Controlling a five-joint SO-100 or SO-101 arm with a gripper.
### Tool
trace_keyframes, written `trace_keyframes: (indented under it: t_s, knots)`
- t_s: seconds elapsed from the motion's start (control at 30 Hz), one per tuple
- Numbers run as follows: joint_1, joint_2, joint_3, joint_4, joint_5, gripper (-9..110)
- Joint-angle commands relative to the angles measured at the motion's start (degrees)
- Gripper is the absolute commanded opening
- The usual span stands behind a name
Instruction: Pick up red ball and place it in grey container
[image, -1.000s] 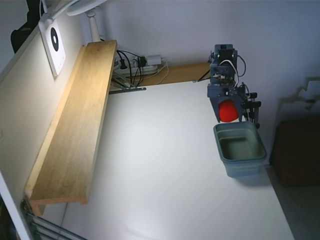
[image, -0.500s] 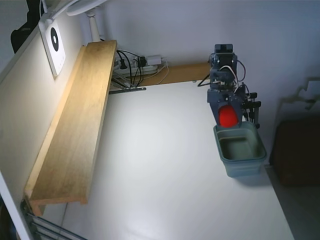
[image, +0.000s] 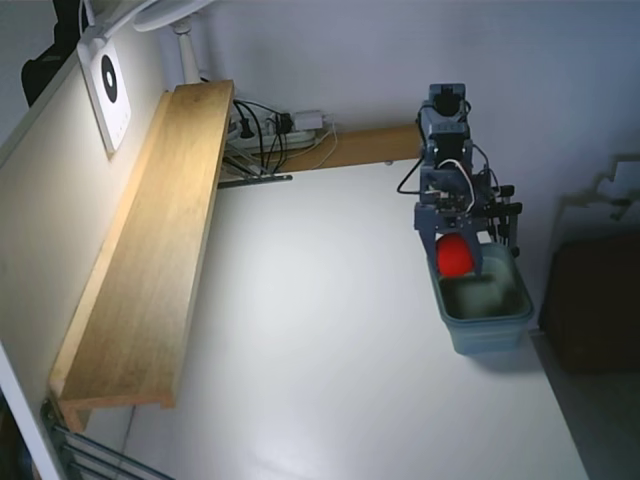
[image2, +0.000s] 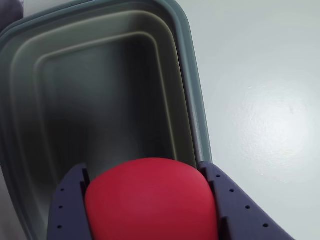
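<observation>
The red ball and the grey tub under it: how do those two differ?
The red ball is a bright red sphere; the grey container is a dull grey-teal rectangular tub with rounded corners. The ball is much smaller than the container. The ball is clamped between the gripper's fingers above the opening, while the container sits empty on the white table. Both look smooth and unmarked.

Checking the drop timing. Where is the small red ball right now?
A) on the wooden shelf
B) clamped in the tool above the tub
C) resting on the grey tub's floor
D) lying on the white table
B: the small smooth red ball sits between the tool's fingers, over the open grey-teal plastic tub, not yet released.
</observation>
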Motion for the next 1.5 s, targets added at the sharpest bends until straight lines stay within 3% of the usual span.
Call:
trace_keyframes:
  t_s: [0.0,0.03,0.07,1.47]
  knots:
    - [0.0,4.1,2.7,-3.4,0.1,23]
    - [0.0,4.2,3.4,-4.0,0.1,23]
    - [0.0,4.3,4.4,-4.9,0.1,38]
    - [1.8,5.1,6.4,-6.1,0.1,37]
